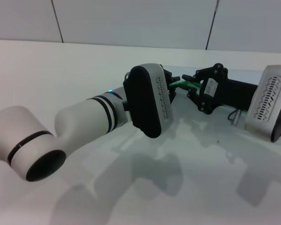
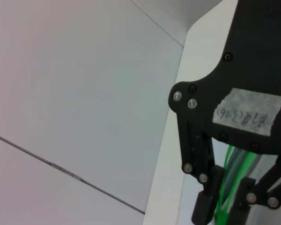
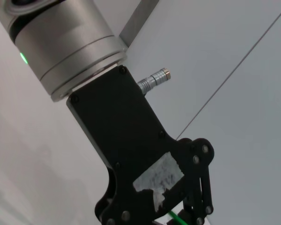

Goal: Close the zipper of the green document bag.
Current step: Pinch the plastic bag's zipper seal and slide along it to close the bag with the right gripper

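Observation:
The zipper (image 1: 181, 84) shows as a thin bright green strip held up off the white table (image 1: 61, 70) between my two grippers. My left gripper (image 1: 173, 84) sits mostly hidden behind its wrist housing, shut on the strip's near end. Facing it, my right gripper (image 1: 190, 86) is closing on the same strip. The left wrist view shows my left gripper (image 2: 226, 206) pinching the green strip (image 2: 232, 183). In the right wrist view the right gripper's black body (image 3: 131, 159) fills the middle, with a bit of green (image 3: 177, 217) at its fingers. The rest of the green document bag cannot be made out.
My left forearm (image 1: 84, 122) crosses the front of the table, and the right arm's wrist housing (image 1: 267, 101) stands at the right edge. A pale wall with dark seams (image 1: 131, 18) rises behind the table.

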You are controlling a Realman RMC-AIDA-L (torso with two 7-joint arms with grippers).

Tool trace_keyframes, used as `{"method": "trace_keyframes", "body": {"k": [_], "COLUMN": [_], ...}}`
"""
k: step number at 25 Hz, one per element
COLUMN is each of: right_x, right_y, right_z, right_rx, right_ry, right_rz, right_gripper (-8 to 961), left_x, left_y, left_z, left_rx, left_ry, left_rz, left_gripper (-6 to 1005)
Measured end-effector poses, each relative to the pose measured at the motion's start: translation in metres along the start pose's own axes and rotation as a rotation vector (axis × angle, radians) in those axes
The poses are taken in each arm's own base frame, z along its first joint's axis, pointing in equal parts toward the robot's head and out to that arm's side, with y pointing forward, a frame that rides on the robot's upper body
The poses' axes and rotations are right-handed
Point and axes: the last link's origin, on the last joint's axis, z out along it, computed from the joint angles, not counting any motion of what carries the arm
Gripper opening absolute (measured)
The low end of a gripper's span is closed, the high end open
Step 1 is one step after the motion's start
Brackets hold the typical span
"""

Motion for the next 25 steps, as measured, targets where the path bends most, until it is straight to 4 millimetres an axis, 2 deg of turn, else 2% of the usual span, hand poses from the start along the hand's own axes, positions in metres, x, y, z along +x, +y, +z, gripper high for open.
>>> {"method": "trace_keyframes", "body": {"k": [19, 25], "right_x": [0.0014, 0.0053], "right_y": [0.0010, -0.0003], "right_z": [0.0009, 0.0005], "right_rx": [0.000, 0.014], "right_ry": [0.005, 0.026], "right_rz": [0.008, 0.013], "right_gripper": [144, 96], "left_x": [0.0000, 0.0001], "left_y": [-0.0007, -0.0005], "left_z": [0.0010, 0.0011], "left_rx": [-0.001, -0.001], "left_ry": [-0.001, -0.001], "left_rz": [0.004, 0.005], "left_gripper": [143, 146]}}
